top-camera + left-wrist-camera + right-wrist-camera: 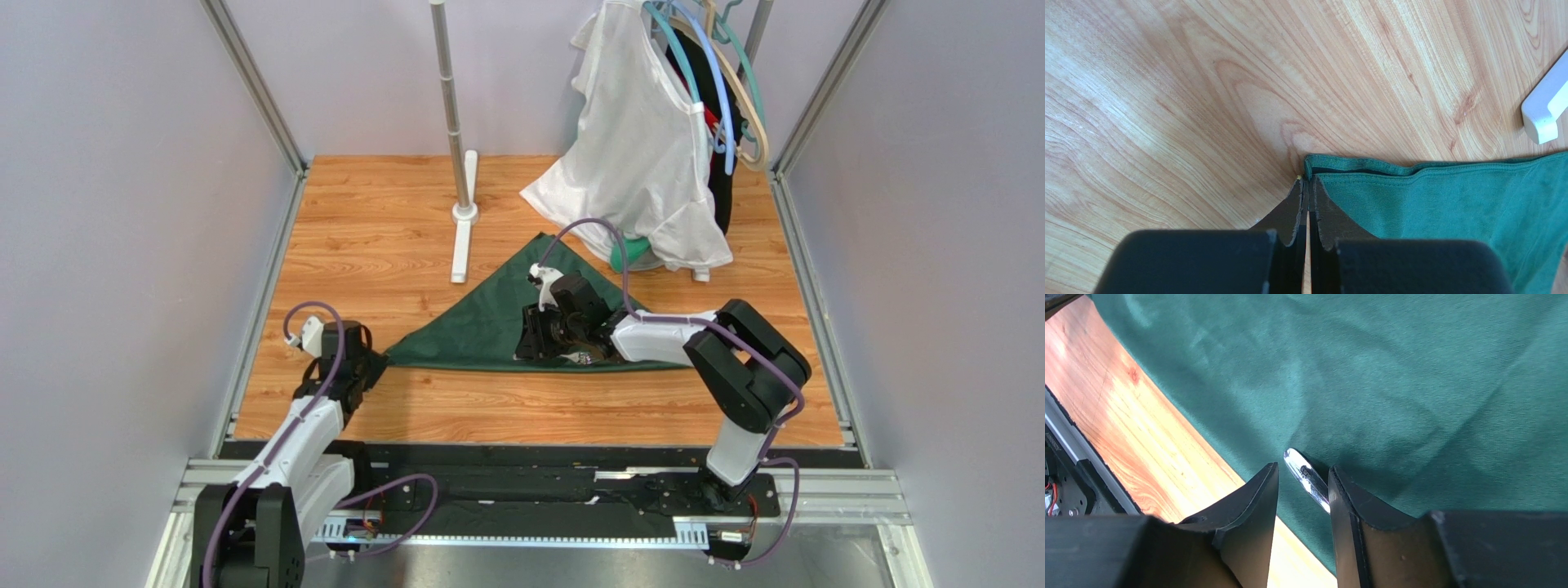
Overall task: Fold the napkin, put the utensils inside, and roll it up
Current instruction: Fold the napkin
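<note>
Napkin (491,325) triangle overhead, silver utensil (1307,476) in right wrist view and partly overhead

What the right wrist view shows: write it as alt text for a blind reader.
The shiny end of a silver utensil sits between the parted black fingers of the right gripper, close against one of them, over the dark green napkin. A strip of wooden table shows at the left.
</note>
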### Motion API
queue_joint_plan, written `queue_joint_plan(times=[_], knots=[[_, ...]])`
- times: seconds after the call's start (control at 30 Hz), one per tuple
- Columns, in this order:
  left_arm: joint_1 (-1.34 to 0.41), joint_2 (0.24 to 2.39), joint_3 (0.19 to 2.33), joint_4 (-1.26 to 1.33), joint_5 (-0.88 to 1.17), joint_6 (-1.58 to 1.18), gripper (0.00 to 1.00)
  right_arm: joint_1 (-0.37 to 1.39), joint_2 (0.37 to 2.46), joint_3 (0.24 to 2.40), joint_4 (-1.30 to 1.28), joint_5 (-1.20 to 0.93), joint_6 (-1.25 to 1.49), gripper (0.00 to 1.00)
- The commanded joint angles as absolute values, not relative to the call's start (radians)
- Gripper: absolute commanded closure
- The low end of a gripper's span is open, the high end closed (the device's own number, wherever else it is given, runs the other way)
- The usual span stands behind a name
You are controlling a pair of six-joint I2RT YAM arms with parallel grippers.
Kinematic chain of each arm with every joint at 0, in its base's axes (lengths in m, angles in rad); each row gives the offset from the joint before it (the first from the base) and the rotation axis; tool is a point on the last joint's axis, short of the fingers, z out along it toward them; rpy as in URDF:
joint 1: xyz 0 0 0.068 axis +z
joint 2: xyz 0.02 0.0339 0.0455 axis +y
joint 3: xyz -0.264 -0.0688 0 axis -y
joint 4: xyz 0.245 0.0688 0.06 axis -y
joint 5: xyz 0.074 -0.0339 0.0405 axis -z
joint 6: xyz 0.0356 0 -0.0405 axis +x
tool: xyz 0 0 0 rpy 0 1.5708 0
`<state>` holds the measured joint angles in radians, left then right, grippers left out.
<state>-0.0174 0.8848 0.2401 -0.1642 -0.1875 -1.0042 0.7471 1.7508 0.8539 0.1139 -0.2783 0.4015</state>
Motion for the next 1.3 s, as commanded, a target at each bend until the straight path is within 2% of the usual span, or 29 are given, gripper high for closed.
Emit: queue_joint_plan(times=[0.0,0.33,0.93,1.1,1.27], knots=[[-0.008,0.893,0.229,-0.146,-0.178,-0.985,1.0,0.761,1.744,0.865,0.137,-0.284,0.383,0.61],[-0.006,0.876,0.233,-0.126,-0.161,-0.95,1.0,0.764,1.68,0.885,0.101,-0.262,0.382,0.6],[-0.006,0.578,0.221,-0.167,-0.221,-0.793,1.0,0.744,1.336,0.848,-0.106,-0.055,0.37,0.58],[-0.006,0.497,0.248,-0.134,-0.155,-0.626,1.0,0.675,1.325,0.827,-0.123,-0.052,0.382,0.58],[-0.018,0.546,0.216,0.027,0.012,-0.621,1.0,0.621,1.278,0.801,-0.136,-0.055,0.377,0.58]])
